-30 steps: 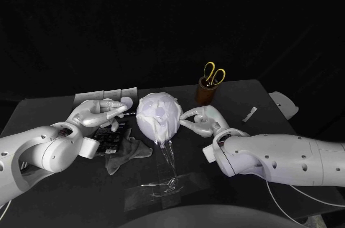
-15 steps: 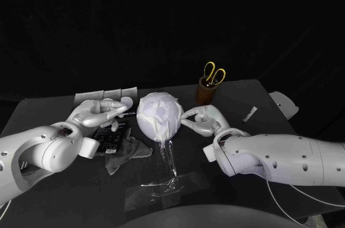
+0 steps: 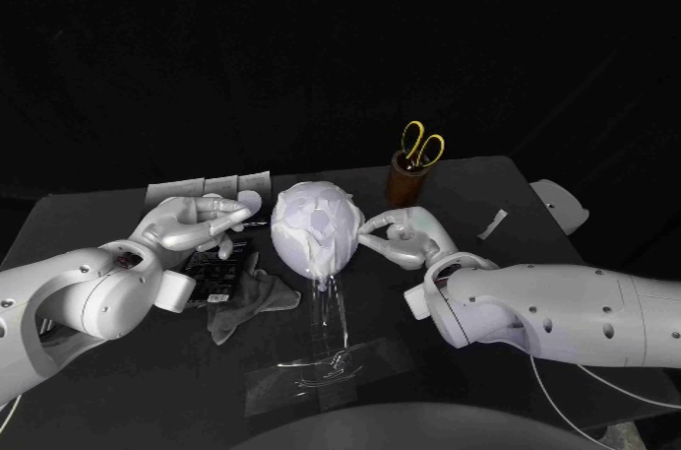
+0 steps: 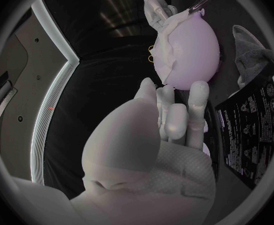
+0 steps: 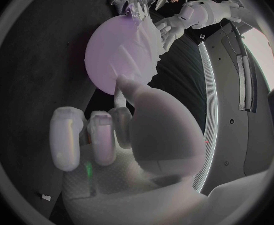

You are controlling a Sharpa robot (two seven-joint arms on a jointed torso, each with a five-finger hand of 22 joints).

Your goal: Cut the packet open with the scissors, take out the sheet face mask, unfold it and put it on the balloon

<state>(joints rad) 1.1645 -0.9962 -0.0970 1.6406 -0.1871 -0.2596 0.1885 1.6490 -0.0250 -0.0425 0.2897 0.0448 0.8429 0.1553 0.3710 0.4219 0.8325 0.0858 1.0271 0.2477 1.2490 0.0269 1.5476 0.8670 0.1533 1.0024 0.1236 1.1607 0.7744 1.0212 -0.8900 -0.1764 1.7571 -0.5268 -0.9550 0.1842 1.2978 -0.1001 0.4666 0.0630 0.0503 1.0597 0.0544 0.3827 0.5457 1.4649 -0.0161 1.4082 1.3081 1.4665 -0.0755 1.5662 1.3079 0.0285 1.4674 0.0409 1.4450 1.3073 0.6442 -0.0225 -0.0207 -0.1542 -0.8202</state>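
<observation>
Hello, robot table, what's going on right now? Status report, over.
Left hand and right hand flank the balloon, fingers curled, grip unclear. Sheet mask draped on balloon. Scissors stand in cup behind, apart from both hands.

Black table [image 3: 185,391] carries a brown cup [image 3: 408,184] near its far edge; left of the cup lie white paper pieces [image 3: 206,186], nearer-left a black packet [image 3: 216,273] and grey cloth [image 3: 249,302]; right of the cup, 1 white strip [image 3: 492,225]

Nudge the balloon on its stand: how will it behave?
Probably light: the balloon perches on a thin clear stand, so it may wobble or tip. The sheet mask draped over it looks limp and could slip.
</observation>
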